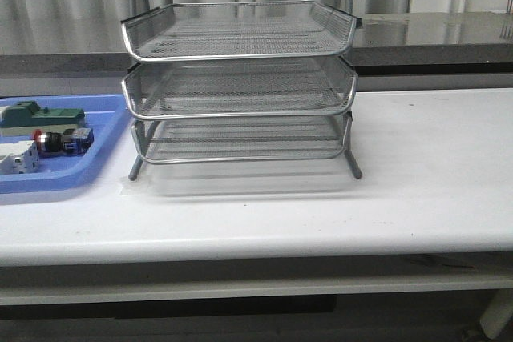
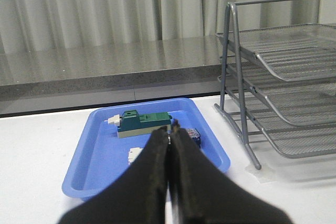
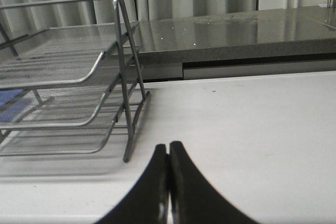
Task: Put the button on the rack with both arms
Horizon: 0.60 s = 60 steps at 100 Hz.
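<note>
The button (image 1: 60, 141), red cap toward the left and black-and-blue body, lies in the blue tray (image 1: 48, 175) at the table's left. The silver three-tier wire rack (image 1: 240, 78) stands mid-table to its right, all tiers bare. Neither arm shows in the front view. In the left wrist view my left gripper (image 2: 169, 129) is shut on nothing, its fingers covering most of the button (image 2: 193, 137) lying in the tray beyond them; the rack (image 2: 283, 77) is to one side. My right gripper (image 3: 168, 148) is shut and empty over the white table beside the rack (image 3: 63, 93).
A green-and-grey block (image 1: 40, 115) and a white boxy part (image 1: 16, 162) share the blue tray (image 2: 94, 166) with the button. A grey counter (image 1: 433, 34) and curtains run behind the table. The rack's legs (image 3: 127, 156) stand away from my right gripper.
</note>
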Tool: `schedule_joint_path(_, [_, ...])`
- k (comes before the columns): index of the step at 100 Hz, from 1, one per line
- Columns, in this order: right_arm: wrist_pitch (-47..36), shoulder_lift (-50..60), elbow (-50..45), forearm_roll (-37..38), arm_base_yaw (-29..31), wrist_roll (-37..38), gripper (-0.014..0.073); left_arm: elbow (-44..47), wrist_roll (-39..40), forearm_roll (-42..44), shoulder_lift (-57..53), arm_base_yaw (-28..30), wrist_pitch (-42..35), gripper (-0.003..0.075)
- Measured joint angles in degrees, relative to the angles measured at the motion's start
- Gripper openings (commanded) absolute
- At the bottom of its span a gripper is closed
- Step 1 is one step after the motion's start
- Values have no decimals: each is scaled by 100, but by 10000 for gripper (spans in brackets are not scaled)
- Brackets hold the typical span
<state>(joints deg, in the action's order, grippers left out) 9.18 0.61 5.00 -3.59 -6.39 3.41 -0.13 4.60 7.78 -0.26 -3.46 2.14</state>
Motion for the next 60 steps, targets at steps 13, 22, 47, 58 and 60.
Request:
schedule_joint_path(13, [895,-245,882,-78,0,0,-67,0,0,0,0,0,0,-21])
schedule_joint_path(22, [1458,-731,1444,-81,0,0,-67,0,0,0,0,0,0,-21])
schedule_joint_path(47, [2757,-2546,2831,-89,0,0,-67,0,0,0,0,0,0,-21])
schedule_joint_path(58, [3008,-3215,3186,-89,0,0,-67,0,0,0,0,0,0,-21])
schedule_joint_path(60, [3018,-3330,3234,-89,0,0,-67,0,0,0,0,0,0,-21])
